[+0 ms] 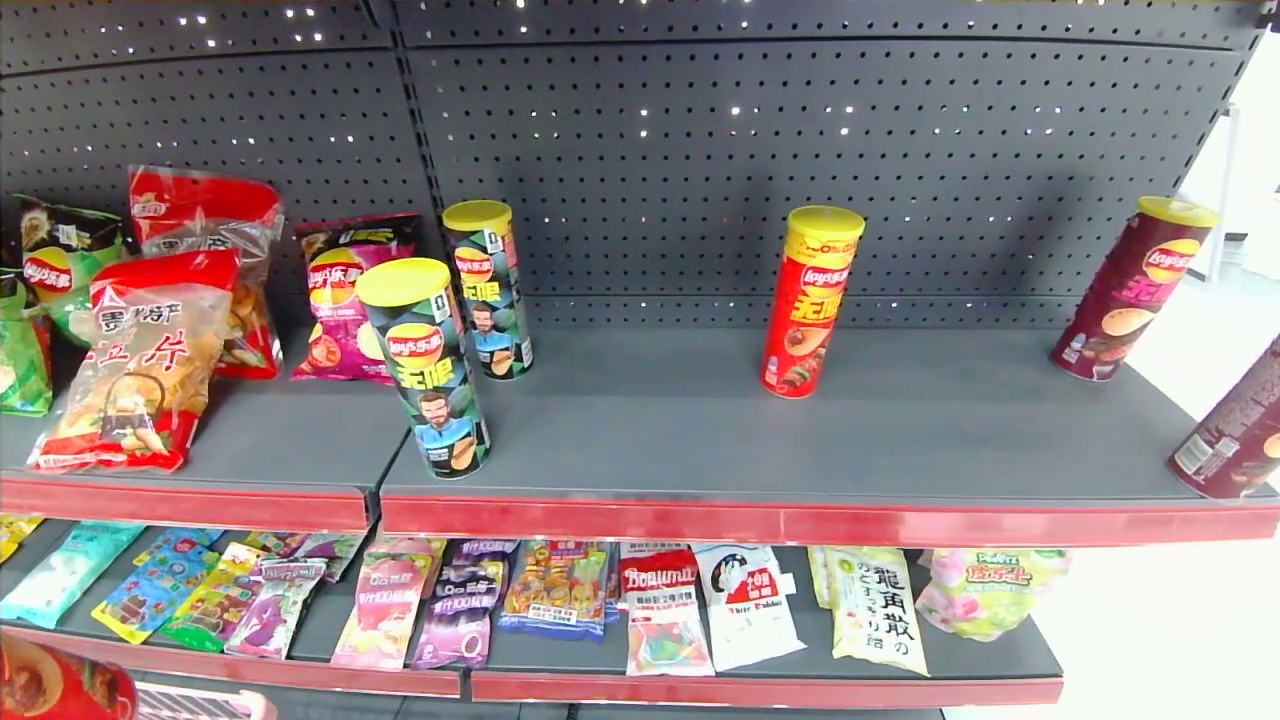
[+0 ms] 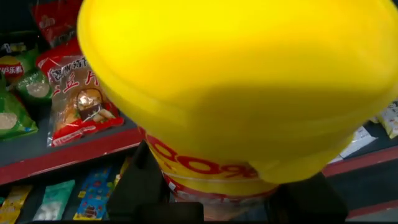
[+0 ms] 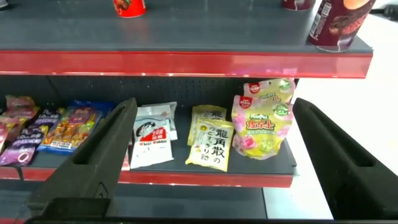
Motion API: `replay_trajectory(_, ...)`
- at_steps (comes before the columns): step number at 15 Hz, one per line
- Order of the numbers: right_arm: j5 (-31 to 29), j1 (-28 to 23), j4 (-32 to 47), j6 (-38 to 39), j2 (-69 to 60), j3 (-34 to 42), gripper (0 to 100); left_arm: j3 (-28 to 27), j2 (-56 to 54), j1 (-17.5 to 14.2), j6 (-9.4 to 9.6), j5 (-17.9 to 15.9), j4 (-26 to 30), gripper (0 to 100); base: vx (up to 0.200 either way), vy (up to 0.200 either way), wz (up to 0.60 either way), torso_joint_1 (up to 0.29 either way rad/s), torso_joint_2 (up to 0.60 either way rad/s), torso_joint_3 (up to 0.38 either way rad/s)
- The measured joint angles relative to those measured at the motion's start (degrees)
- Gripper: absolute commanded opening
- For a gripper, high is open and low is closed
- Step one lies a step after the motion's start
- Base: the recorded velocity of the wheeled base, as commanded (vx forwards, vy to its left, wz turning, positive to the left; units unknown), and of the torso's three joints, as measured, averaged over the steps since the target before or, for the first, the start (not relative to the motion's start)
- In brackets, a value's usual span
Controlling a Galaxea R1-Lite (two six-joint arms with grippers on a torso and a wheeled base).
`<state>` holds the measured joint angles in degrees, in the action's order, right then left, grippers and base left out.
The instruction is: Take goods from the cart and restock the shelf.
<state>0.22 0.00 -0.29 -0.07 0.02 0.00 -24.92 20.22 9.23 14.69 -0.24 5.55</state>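
My left gripper (image 2: 224,199) is shut on a red chip can (image 2: 211,171) whose yellow lid (image 2: 236,74) looms right in front of the left wrist camera. The same can (image 1: 55,688) peeks in at the head view's bottom left corner, below the shelf levels. The upper shelf (image 1: 800,520) has a red front edge and holds two green cans (image 1: 425,365), a red can (image 1: 810,300) and two maroon cans (image 1: 1130,290) at the right end. My right gripper (image 3: 214,162) stands open with nothing between its fingers, facing the lower shelf (image 3: 205,177).
Snack bags (image 1: 150,350) crowd the upper shelf's left section. Wide bare board lies between the green cans, the red can and the maroon cans. Candy and snack packets (image 1: 660,610) line the lower shelf. A pink cart rim (image 1: 205,703) shows at the bottom left.
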Motion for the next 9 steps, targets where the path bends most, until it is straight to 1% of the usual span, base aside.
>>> replay_trajectory(1, 0.02, 0.00, 0.02, 0.00, 0.00, 0.00, 100, 0.04, -0.05, 0.00, 0.02, 0.00, 0.02, 0, 0.200, 0.000, 0.00, -0.002, 0.00, -0.002)
replay_trajectory(3, 0.02, 0.00, -0.02, 0.00, 0.00, 0.00, 100, -0.05, -0.16, 0.00, 0.09, -0.09, -0.02, 0, 0.000, 0.000, 0.00, 0.000, 0.00, 0.000)
replay_trajectory(6, 0.00, 0.00, 0.02, 0.02, 0.00, 0.00, 100, -0.11, -0.68, 0.22, 0.06, -1.06, -0.02, 0, 0.000, 0.000, 0.00, 0.000, 0.00, 0.000)
replay_trajectory(8, 0.10, 0.00, 0.00, -0.20, 0.00, 0.00, 100, -0.11, -1.32, 0.44, -0.55, -3.12, 0.35, 0, 0.000, 0.000, 0.00, 0.000, 0.00, 0.000)
replay_trajectory(9, 0.11, 0.00, 0.02, -0.24, 0.00, 0.00, 100, -0.27, -1.68, 0.55, -1.30, -3.83, 1.02, 0, 0.000, 0.000, 0.00, 0.000, 0.00, 0.000)
